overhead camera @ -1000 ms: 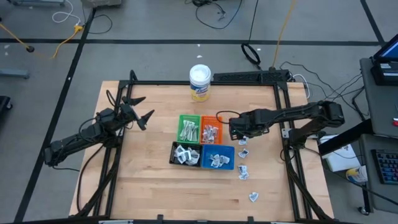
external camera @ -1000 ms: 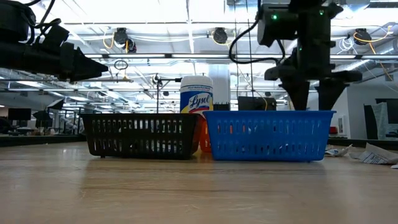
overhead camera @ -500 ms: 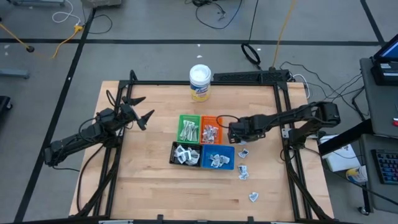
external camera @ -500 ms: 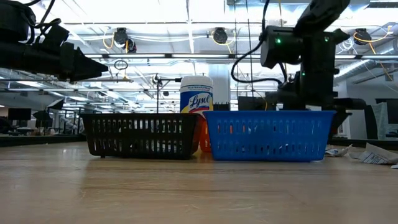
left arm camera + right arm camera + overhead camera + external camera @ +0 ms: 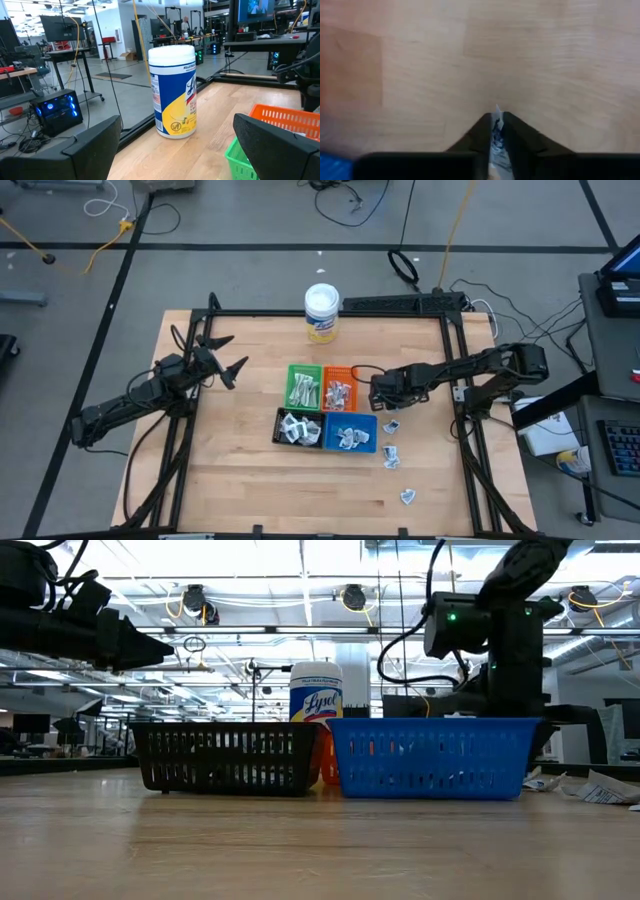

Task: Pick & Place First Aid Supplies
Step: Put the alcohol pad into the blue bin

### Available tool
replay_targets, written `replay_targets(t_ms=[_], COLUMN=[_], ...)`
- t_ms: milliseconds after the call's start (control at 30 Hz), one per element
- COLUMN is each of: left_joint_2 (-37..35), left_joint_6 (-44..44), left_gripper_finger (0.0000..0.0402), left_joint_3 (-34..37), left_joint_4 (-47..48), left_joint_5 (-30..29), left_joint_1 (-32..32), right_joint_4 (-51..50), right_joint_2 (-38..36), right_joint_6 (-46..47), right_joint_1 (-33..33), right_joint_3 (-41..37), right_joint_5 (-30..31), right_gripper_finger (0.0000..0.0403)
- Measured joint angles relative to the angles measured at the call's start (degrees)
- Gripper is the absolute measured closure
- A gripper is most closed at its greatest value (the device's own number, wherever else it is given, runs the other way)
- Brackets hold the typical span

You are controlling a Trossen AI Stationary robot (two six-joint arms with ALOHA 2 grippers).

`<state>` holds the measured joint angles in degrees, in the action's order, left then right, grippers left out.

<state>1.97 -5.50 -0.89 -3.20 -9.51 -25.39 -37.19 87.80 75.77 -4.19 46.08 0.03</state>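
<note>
With its fingers pinched on a thin white packet [image 5: 496,131], the right gripper [image 5: 383,396] sits low on the table just beside the orange tray [image 5: 339,387] — I'd lift it straight up before swinging over the trays, lest the sliver slip. That packet is flat, pale, dark-printed; more packets [image 5: 391,452] lie near the blue tray [image 5: 350,433]. Well apart, the left gripper [image 5: 222,356] waits wide open.

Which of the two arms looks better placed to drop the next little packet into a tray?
The right. Its gripper is closed on a small white packet with dark print low over the wooden table, just right of the orange tray. The left gripper hangs open and empty, well left of the trays.
</note>
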Motion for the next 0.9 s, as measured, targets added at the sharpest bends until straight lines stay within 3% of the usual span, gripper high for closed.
replay_targets(t_ms=[100,600,900], left_joint_2=[0.00,0.01,0.01], left_joint_6=[0.00,0.00,0.00], left_gripper_finger=[0.0009,0.0009,0.0009], left_joint_3=[0.00,0.00,0.00], left_joint_4=[0.02,0.00,0.02], left_joint_5=[-0.01,-0.01,-0.01], left_joint_1=[0.00,0.00,0.00], right_joint_4=[-0.04,-18.94,-20.83], right_joint_2=[-0.56,-1.68,7.22], right_joint_6=[-2.20,-9.77,-14.24], right_joint_1=[0.03,0.12,5.20], right_joint_3=[0.57,14.90,31.27], right_joint_5=[-0.37,-0.22,-0.24], right_gripper_finger=[0.0394,0.0400,0.0402])
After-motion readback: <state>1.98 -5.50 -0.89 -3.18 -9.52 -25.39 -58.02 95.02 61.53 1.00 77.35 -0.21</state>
